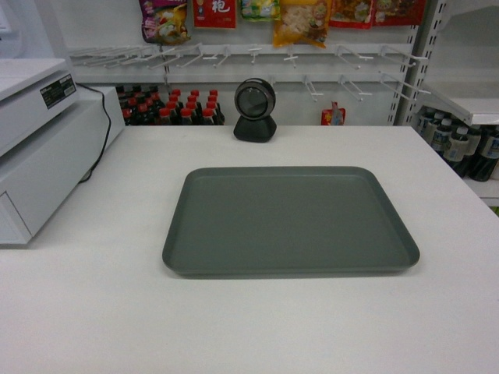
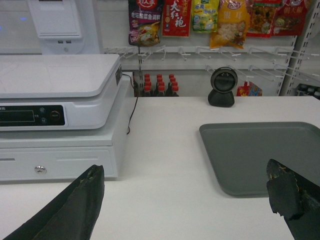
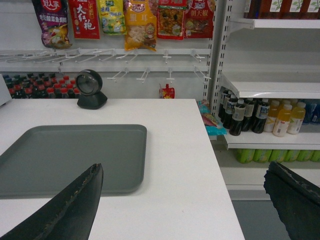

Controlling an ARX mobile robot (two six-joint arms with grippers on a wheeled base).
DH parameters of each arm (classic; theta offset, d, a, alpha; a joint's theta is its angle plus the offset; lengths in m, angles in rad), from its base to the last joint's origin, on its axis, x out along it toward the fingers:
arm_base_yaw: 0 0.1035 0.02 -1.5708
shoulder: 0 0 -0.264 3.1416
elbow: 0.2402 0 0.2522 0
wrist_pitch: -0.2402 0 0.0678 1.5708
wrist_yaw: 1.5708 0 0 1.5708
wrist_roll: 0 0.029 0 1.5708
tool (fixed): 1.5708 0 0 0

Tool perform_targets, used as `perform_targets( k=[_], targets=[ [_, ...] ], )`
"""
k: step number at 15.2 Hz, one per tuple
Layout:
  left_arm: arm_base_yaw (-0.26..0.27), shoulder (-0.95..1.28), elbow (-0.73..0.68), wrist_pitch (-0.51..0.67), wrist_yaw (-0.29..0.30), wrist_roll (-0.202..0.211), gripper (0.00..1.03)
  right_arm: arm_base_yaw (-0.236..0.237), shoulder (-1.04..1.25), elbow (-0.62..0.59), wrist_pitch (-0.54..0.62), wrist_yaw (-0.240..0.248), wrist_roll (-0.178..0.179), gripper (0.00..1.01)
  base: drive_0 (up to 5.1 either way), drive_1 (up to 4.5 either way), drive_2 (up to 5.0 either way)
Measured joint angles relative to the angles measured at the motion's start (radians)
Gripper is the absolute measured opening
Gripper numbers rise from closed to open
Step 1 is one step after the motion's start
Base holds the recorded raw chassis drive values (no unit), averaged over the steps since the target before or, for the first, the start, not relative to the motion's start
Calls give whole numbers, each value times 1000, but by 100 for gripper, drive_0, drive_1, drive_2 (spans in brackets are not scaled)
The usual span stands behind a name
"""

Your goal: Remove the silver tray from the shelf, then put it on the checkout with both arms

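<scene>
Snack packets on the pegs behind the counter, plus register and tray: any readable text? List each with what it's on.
"大红袍": red packet on the back-wall pegs, clearest in the left wrist view.
Purple packet: white characters at the top, too blurred to read.
Yellow and other hanging packets: print too small to read.
Register: dark panel and side label unreadable.
Tray, scanner: no text.
Bottles: labels unreadable.

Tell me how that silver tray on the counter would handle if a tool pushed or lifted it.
The silver tray looks rigid: its flat base and low raised rim show no sag, so it would probably stay stiff. Lying flat on the smooth white checkout, it would likely slide rather than tip. Its thin low rim gives little to pinch, so lifting from one side may let it slip.
</scene>
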Motion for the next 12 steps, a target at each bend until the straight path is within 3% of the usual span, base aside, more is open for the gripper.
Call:
perform_targets(
  k=[12],
  targets=[
    [0, 0, 0, 0, 0, 0, 98, 0, 0, 0, 0, 0, 0, 98, 0, 0, 0]
  ],
)
